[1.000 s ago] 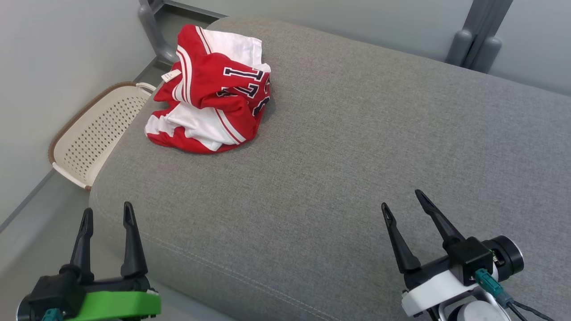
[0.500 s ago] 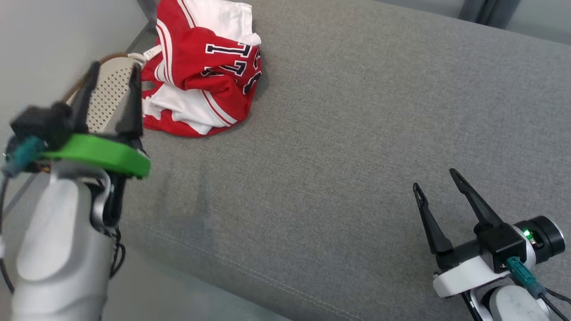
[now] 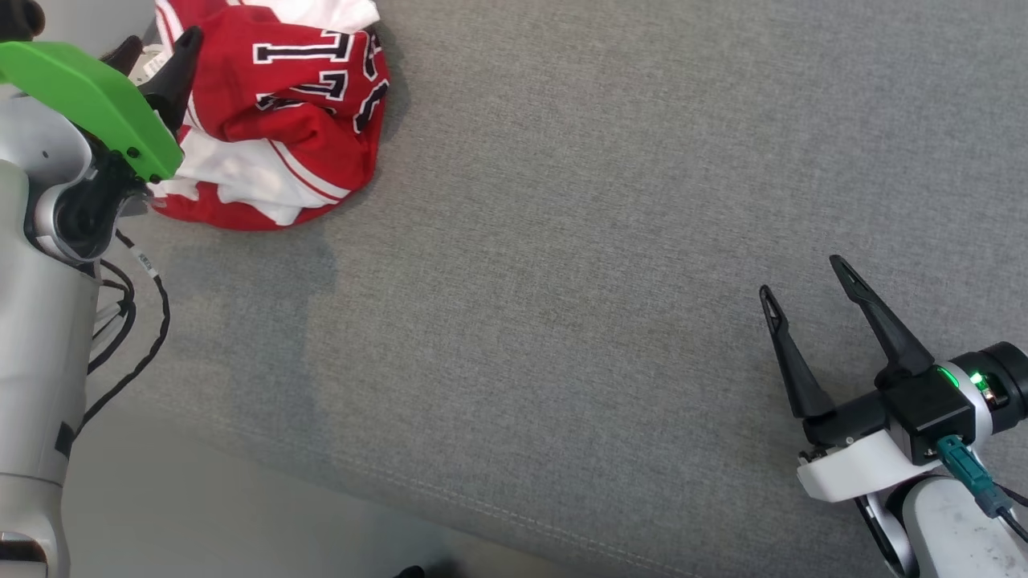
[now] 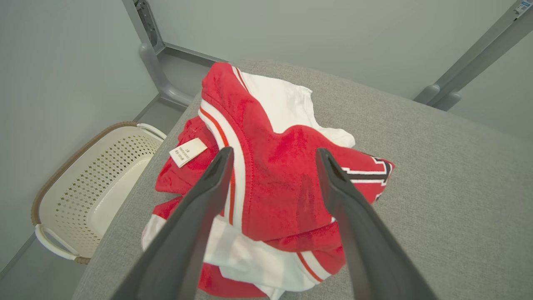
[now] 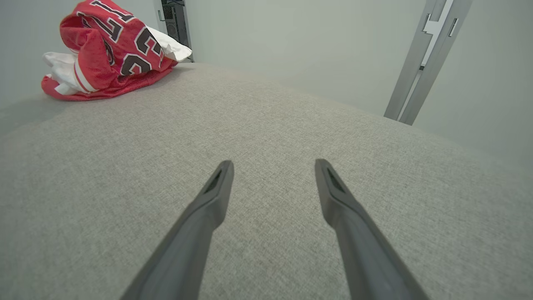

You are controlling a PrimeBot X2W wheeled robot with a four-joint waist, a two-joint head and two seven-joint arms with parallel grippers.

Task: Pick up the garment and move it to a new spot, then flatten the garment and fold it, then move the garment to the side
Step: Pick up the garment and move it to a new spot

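The garment (image 3: 273, 120) is a red and white jersey with dark numbers, lying crumpled at the far left of the grey cushion (image 3: 562, 241). My left gripper (image 3: 157, 48) hovers over the garment's left edge, jaws open with nothing between them. In the left wrist view its fingers (image 4: 195, 216) frame the red heap (image 4: 283, 166) from well above the cloth, not touching it. My right gripper (image 3: 801, 277) stands open and empty over bare cushion at the lower right, far from the garment (image 5: 108, 50).
A cream perforated basket (image 4: 83, 187) sits on the floor beside the cushion's left end. Grey metal posts (image 4: 154, 62) stand behind the cushion against the pale wall, another post (image 5: 433, 54) at the far right. The cushion's front seam (image 3: 482, 506) runs near me.
The head camera has tilted down. My left arm has moved from the lower left and reached forward to the garment's edge. The right gripper has stayed open and moved a little lower.
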